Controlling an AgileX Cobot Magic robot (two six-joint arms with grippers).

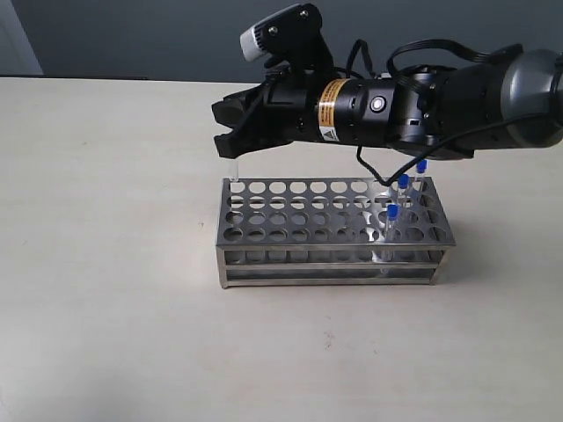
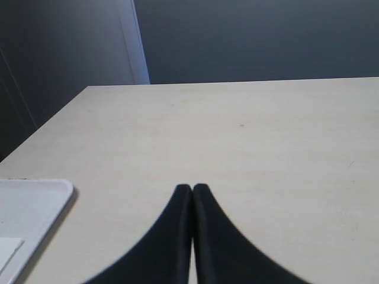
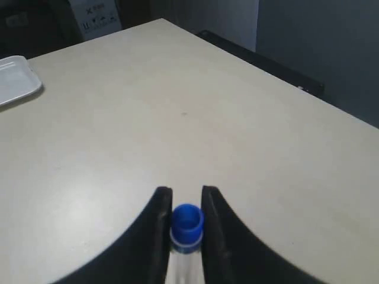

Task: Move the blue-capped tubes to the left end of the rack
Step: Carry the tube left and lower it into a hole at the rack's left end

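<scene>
The right pincer (image 3: pixel 186 198) is closed on a blue-capped tube (image 3: pixel 187 223). The blue cap is seen between the two black fingers (image 3: pixel 159 225), and the clear body hangs below them. In the exterior view this pincer (image 1: pixel 230 151) is reached across from the right side and is held above the left end of the rack (image 1: pixel 325 265). The held tube (image 1: pixel 233 169) is kept almost upright, and its lower end is brought down to the corner hole at the back left of the top plate. How deep it is inside the hole cannot be told.

Three more blue-capped tubes are standing at the right end of the rack: a rear tube (image 1: pixel 421 167), a middle tube (image 1: pixel 403 183) and a front tube (image 1: pixel 392 214). The holes between them and the held tube are seen without tubes.

The rack is placed on a pale table (image 1: pixel 106 176).

The left pincer (image 2: pixel 192 188) is seen only in its own wrist view. Its two fingers are pressed together with nothing between them, above the bare table. A white tray (image 2: pixel 29 201) is lying near the table edge.
</scene>
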